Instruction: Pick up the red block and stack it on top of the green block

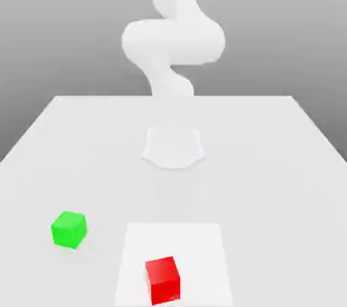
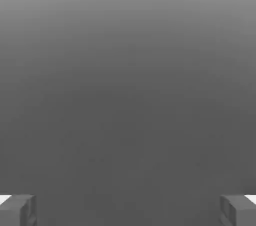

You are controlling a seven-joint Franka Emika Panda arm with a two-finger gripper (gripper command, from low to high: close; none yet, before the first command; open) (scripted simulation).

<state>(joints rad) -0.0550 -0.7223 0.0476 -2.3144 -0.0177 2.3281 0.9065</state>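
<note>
Plainly, the gripper (image 2: 128, 210) stood released, its two fingertips (image 2: 17, 210) wide apart at the edges of the hand view with only grey backdrop between them, so no block lay beneath the hand. In the exterior view the red block (image 1: 162, 279) sat on the table (image 1: 284, 163) near the front edge, on a paler square patch (image 1: 203, 244), with the green block (image 1: 68, 228) at about ten o'clock from it, well apart. The arm (image 1: 173, 41) rose at twelve o'clock behind both blocks, its upper part cut off, so how far the hand had to descend could not be judged.
</note>
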